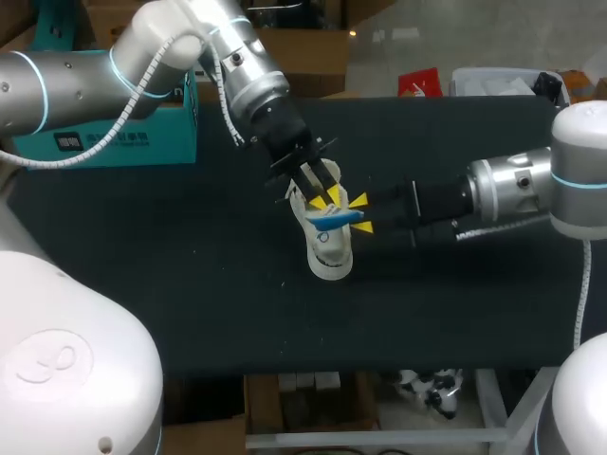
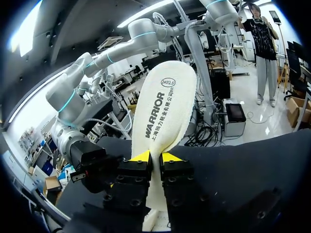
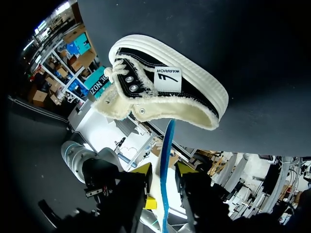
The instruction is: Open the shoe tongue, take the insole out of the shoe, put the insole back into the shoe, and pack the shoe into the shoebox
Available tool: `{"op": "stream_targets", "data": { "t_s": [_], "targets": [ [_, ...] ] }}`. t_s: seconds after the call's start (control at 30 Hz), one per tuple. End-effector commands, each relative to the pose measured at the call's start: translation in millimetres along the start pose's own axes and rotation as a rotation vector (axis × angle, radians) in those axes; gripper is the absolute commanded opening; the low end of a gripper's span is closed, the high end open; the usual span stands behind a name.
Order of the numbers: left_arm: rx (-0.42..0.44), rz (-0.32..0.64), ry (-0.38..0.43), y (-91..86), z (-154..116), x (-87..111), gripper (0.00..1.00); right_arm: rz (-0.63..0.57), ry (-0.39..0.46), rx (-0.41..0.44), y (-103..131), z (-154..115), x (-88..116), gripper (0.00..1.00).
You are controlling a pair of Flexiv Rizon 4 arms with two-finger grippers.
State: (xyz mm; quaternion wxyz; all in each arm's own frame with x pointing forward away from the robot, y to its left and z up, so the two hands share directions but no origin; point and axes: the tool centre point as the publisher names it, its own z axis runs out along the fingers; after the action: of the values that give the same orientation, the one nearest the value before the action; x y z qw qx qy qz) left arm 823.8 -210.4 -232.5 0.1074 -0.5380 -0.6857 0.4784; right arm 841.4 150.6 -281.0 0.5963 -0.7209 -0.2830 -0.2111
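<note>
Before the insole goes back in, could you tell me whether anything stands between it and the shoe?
Nothing visible does: the insole, held by the left gripper, ends close to the opening of the shoe; the right gripper straddles it.

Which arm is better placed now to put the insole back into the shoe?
Left. The left gripper pinches the insole close to the shoe; the right gripper only stands open around its edge.

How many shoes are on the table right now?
1. The shoe stands mid-table, right by the held insole. The teal box hides its inside, so another could be in there.
</note>
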Motion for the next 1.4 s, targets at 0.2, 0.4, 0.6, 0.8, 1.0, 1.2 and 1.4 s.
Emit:
{"op": "stream_targets", "data": {
  "t_s": [0.2, 0.4, 0.6, 0.8, 1.0, 1.2, 1.4],
  "targets": [
    [-0.030, 0.007, -0.013, 1.3, 3.2, 2.5, 0.00, -0.001, 0.001, 0.038, 6.2, 2.2, 2.8, 0.23],
    [-0.026, 0.011, -0.022, 2.2, 5.2, 1.7, 0.00, -0.012, 0.003, 0.054, 6.7, 3.5, 3.7, 0.00],
    [-0.014, -0.025, 0.004, 4.1, 4.4, 1.8, 0.00, -0.046, 0.012, 0.077, 6.7, 4.0, 0.4, 0.00],
    [-0.004, -0.075, 0.019, 6.3, -9.2, 9.2, 1.00, -0.060, 0.005, 0.079, 7.5, 2.1, -2.7, 0.00],
    [-0.022, -0.140, -0.026, 10.7, -36.3, 25.6, 1.00, -0.086, -0.012, 0.079, 10.2, -0.9, -7.0, 0.00],
    [-0.079, -0.241, -0.047, 25.1, -60.7, 39.8, 1.00, -0.082, -0.030, 0.090, 14.0, 1.4, -9.1, 0.00],
    [-0.114, -0.310, -0.098, 41.8, -78.4, 46.0, 1.00, -0.073, -0.052, 0.103, 15.3, 3.1, -8.1, 0.00]
  ]
}}
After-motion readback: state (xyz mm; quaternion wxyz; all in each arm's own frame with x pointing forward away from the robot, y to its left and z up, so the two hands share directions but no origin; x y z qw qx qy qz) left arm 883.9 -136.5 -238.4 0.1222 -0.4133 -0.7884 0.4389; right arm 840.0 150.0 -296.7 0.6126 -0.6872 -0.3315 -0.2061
